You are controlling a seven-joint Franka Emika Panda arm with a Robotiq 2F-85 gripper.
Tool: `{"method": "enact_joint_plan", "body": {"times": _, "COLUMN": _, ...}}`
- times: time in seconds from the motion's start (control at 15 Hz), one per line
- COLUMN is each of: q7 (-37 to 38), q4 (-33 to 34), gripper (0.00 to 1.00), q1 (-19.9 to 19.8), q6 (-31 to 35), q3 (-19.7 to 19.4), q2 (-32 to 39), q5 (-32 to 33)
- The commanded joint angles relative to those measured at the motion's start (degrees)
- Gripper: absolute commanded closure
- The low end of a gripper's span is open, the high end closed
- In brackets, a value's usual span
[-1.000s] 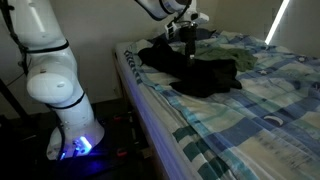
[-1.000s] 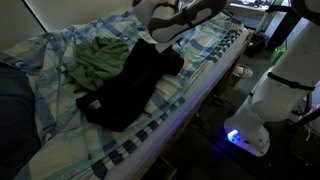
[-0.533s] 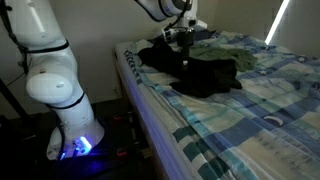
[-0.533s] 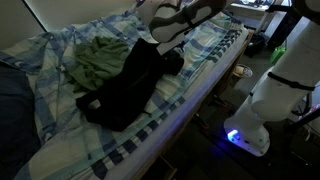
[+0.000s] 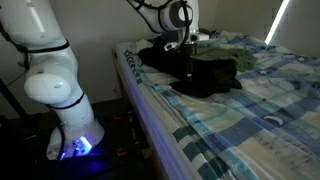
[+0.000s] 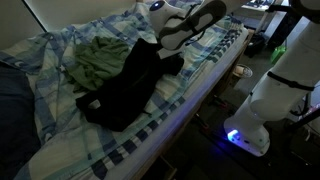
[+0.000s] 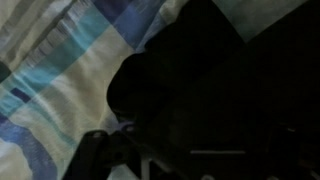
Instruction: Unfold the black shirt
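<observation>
The black shirt point(image 5: 207, 78) lies crumpled near the bed's edge and shows in both exterior views point(image 6: 125, 88). My gripper point(image 5: 190, 68) points down at the shirt's near part, at or just above the fabric. In an exterior view it point(image 6: 166, 52) sits over the shirt's upper end. The wrist view is partly filled with dark shirt fabric point(image 7: 220, 90), and the fingers are lost in the dark there. The jaws are open.
A green garment point(image 5: 222, 47) lies beside the black shirt, farther onto the bed point(image 6: 98, 58). The blue plaid sheet point(image 5: 250, 110) covers the bed point(image 7: 55, 75). The bed's edge point(image 5: 140, 90) faces the robot base point(image 5: 66, 141).
The arm has swung down and the gripper has lowered toward the black shirt. The shirt has not visibly moved.
</observation>
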State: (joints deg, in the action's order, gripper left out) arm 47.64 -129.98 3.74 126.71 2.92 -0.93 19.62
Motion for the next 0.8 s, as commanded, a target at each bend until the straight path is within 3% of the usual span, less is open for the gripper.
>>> {"method": "enact_joint_plan", "body": {"times": 0.0, "q7": -0.8, "q4": -3.4, "gripper": 0.25, "q1": -1.1, "q6": 6.4, "q3": -0.5, "q2": -0.7, "q5": -2.2}}
{"method": "enact_joint_plan", "body": {"times": 0.07, "q7": -0.4, "q4": -3.9, "gripper": 0.27, "q1": -1.3, "q6": 7.7, "q3": -0.6, "q2": -0.8, "q5": -1.9}}
{"method": "enact_joint_plan", "body": {"times": 0.47, "q7": 0.3, "q4": -5.4, "gripper": 0.74, "q1": -2.1, "q6": 12.2, "q3": -1.5, "q2": -2.3, "q5": -1.6}}
{"method": "enact_joint_plan", "body": {"times": 0.73, "q7": 1.2, "q4": -4.4, "gripper": 0.99, "q1": -2.6, "q6": 2.9, "q3": -1.2, "q2": -4.3, "q5": -0.2}}
